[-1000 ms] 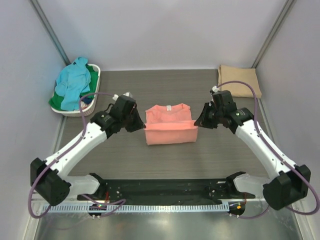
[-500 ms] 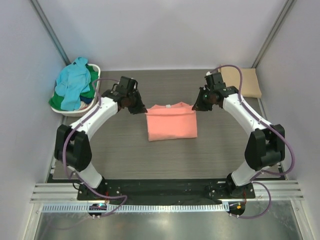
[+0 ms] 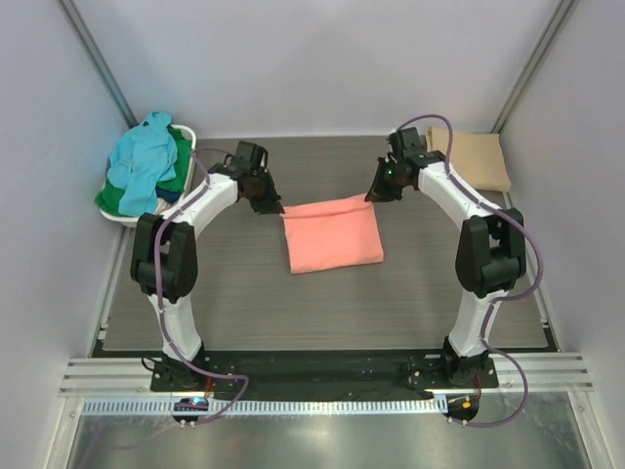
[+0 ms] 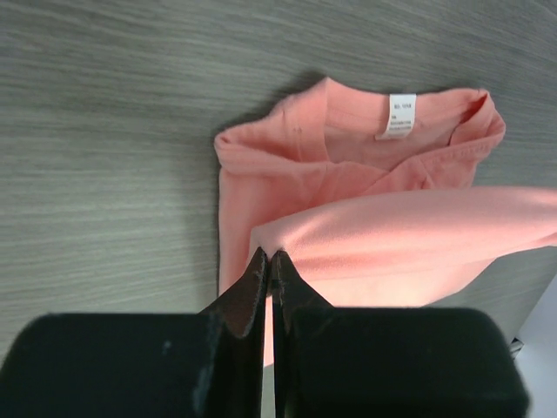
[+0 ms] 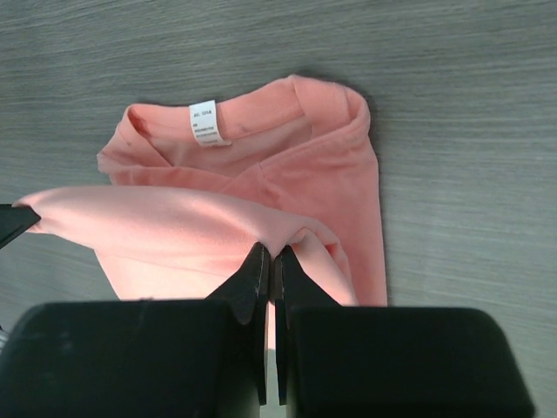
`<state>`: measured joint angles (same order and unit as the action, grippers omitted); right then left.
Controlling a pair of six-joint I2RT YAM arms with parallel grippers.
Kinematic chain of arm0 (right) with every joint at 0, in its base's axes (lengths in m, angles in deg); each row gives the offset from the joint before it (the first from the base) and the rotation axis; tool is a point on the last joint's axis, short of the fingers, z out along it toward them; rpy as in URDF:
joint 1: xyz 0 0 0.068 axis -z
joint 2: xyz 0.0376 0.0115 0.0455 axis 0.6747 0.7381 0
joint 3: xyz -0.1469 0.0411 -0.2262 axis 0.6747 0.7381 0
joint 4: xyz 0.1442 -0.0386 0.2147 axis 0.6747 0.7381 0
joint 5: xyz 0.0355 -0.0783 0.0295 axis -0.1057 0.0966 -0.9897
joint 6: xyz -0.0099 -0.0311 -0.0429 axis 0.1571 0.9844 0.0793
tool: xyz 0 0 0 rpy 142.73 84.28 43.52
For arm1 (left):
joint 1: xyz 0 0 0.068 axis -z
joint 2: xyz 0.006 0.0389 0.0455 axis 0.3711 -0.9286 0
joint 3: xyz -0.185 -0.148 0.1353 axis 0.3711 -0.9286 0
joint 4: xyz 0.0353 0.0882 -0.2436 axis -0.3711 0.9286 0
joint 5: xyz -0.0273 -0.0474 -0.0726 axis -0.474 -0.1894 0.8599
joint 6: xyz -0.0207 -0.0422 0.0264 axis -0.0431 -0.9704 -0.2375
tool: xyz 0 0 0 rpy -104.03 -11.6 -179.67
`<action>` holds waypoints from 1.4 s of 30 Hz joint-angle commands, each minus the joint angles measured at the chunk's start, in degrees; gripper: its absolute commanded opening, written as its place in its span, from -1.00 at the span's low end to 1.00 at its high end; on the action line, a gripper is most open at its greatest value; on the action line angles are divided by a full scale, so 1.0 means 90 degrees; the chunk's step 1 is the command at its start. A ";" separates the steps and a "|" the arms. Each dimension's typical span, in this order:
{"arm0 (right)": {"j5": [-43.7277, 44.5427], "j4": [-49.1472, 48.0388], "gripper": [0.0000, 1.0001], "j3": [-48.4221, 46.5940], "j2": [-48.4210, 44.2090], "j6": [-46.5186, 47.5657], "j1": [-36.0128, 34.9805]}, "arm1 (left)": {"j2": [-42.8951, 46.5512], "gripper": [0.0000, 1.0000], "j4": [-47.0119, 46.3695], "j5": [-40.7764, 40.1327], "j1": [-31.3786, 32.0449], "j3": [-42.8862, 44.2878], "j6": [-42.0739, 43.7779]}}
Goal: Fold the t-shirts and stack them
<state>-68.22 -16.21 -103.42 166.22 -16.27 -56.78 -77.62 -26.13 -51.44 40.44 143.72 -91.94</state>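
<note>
The bench (image 3: pixel 322 303) is grey wood-grain, closed in by pale walls (image 3: pixel 322 59). The salmon-pink t-shirt (image 3: pixel 332 234) lies near the bench's middle, towards the far edge. Its collar points at that edge, with the label (image 4: pixel 399 115) showing, and its long axis runs left to right. The left claw (image 3: pixel 269 203) and right claw (image 3: pixel 376 192) are each pinched tight on a corner of the shirt's upper layer, which arches above the collar. A tan t-shirt (image 3: pixel 479 158) sits folded in the far right corner. In the far left corner a white laundry basket (image 3: pixel 148 222) holds a light blue t-shirt (image 3: pixel 142 161) and a green t-shirt (image 3: pixel 119 200).
</note>
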 commanded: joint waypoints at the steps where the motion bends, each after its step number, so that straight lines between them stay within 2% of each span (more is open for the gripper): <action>1: 0.0116 -0.0180 -0.98 -0.0458 0.0249 0.0183 0.0139 | -0.0245 -1.00 0.0124 -0.0051 -0.0178 0.0383 0.0316; 9: 0.0136 -0.0200 -0.97 -0.0966 0.1001 0.0164 0.0266 | -0.1337 -0.99 0.0289 0.0183 -0.0344 0.1242 0.0492; 11: 0.0184 -0.0209 -0.91 -0.1248 0.1264 0.0115 0.0305 | -0.1660 -0.87 0.0377 0.0319 -0.0432 0.1757 0.0541; 12: 0.0165 -0.0200 -0.70 -0.1366 0.1352 0.0067 0.0373 | -0.1981 -0.61 0.0562 0.0446 -0.0490 0.1983 0.0560; 13: 0.0078 -0.0199 0.06 -0.1657 0.1440 0.0105 0.0403 | -0.2119 -0.50 0.0699 0.0457 -0.0520 0.2237 0.0580; 14: 0.0010 -0.0190 0.35 -0.1834 0.1538 0.0134 0.0432 | -0.2246 -0.45 0.0903 0.0466 -0.0559 0.2819 0.0580; 17: -0.0030 0.0268 0.85 -0.2507 0.1773 0.0280 0.0520 | -0.2560 -0.33 0.1655 0.0428 -0.0637 0.4011 0.0657; 18: 0.0057 0.0385 0.86 -0.2539 0.1580 0.0320 0.0530 | -0.2560 -0.18 0.2005 0.0379 -0.0637 0.4268 0.0706; 20: 0.0253 0.0377 0.88 -0.2063 0.1160 0.0369 0.0520 | -0.2308 -0.11 0.2203 0.0281 -0.0627 0.4582 0.0804; 22: 0.0224 0.0086 0.87 -0.1507 0.0304 0.0359 0.0481 | -0.1908 0.00 0.2185 0.0058 -0.0589 0.4350 0.0824; 25: -0.0127 -0.0519 0.85 -0.0111 -0.0858 0.0194 0.0297 | -0.0902 0.01 0.1756 -0.0080 -0.0404 0.3151 0.0746; 26: -0.0447 -0.0676 0.84 0.0550 -0.1066 0.0135 0.0228 | -0.0378 -0.01 0.1600 -0.0100 -0.0316 0.2442 0.0707; 28: -0.0761 -0.1037 0.82 0.1111 -0.1418 0.0037 0.0052 | 0.0036 -0.04 0.1170 -0.0090 -0.0034 0.1754 0.0512; 29: -0.1120 -0.1184 0.81 0.1587 -0.1623 -0.0021 -0.0123 | 0.0260 -0.07 0.1005 -0.0051 0.0084 0.1103 0.0444; 32: -0.1621 -0.1780 0.78 0.2408 -0.1781 -0.0080 -0.0387 | 0.0896 -0.11 0.0263 -0.0022 0.0611 -0.0109 0.0034; 34: -0.1778 -0.2043 0.75 0.2723 -0.1762 -0.0061 -0.0505 | 0.1111 -0.13 -0.0304 0.0047 0.0962 -0.0581 -0.0229; 39: -0.1603 -0.2601 0.75 0.3788 -0.1548 0.0066 -0.0486 | 0.0956 -0.22 -0.1396 0.0251 0.1277 -0.1675 -0.0543; 42: -0.1368 -0.2855 0.72 0.4179 -0.1314 0.0105 -0.0457 | 0.0644 -0.27 -0.1536 0.0116 0.1277 -0.1989 -0.0310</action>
<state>-81.42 -35.79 -67.40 153.76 -15.90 -61.30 -70.78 -32.75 -50.22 52.57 126.94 -94.85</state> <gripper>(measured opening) 0.864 0.372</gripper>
